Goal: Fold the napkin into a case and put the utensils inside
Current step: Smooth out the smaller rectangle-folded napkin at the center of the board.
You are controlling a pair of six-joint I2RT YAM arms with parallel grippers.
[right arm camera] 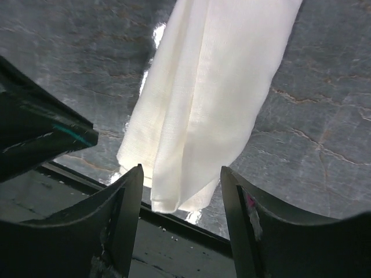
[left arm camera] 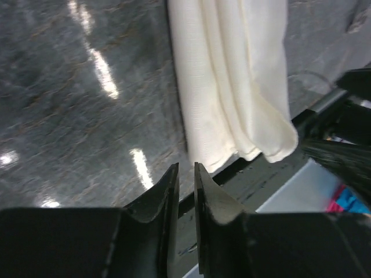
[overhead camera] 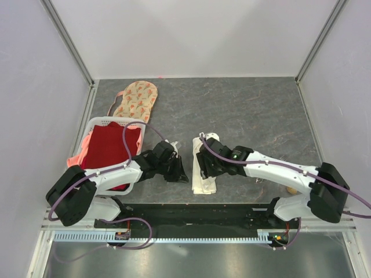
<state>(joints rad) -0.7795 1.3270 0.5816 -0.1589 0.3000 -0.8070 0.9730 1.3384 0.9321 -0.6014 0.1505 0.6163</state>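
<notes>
**Napkin lies lengthwise under the right claw, left claw just beside it**

Napkin first, as seen from the right gripper. Its jaws stand wide apart and released, gripping nothing. The near end of the folded cloth shows between the two fingers, lying flat on the table below them. From there the cloth runs straight ahead of the claw, so its long axis is in line with the claw's reach and crosses the gap between the fingers.

The left gripper has its fingers parted by only a slim gap, with nothing between them. The napkin lies ahead of it and to its right, close by but not touching.

From above, the napkin is a narrow layered strip at the middle of the table's near edge. Its long axis points away from the arm bases. The right gripper hangs directly over it and hides its middle. The left gripper sits just to its left.

By my reading the right arm is the nearer one. The fold looks close to a finished case. No utensils can be picked out for certain in these views.
</notes>
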